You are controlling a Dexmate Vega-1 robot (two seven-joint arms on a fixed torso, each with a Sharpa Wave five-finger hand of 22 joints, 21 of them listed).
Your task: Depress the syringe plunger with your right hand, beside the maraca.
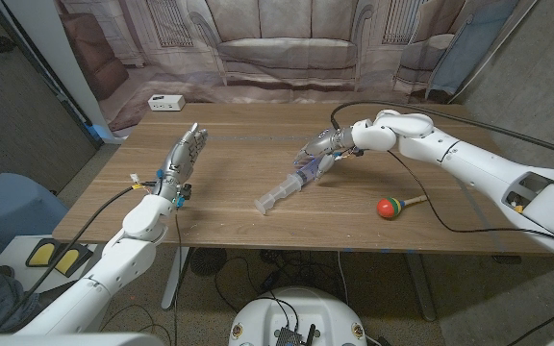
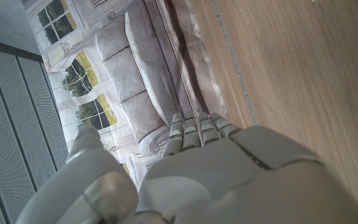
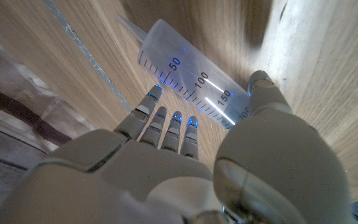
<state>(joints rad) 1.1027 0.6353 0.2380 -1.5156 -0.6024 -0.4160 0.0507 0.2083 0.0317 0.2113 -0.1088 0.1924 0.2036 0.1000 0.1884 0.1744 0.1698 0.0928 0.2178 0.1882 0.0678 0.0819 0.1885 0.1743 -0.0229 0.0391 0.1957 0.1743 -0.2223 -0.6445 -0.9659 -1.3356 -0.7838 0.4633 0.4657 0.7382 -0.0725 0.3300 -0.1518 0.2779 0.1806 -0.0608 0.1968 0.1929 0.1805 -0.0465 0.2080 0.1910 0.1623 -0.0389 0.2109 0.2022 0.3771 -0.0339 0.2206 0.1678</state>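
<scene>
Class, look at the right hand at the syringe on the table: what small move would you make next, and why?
Probably close the right hand around the barrel of the syringe. Its fingers reach over the graduated barrel with the thumb on the other side, but no firm grip shows yet. The syringe lies on the table, the maraca to its right.

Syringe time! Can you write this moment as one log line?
right hand: on syringe barrel | left hand: open, idle | maraca: untouched
</scene>
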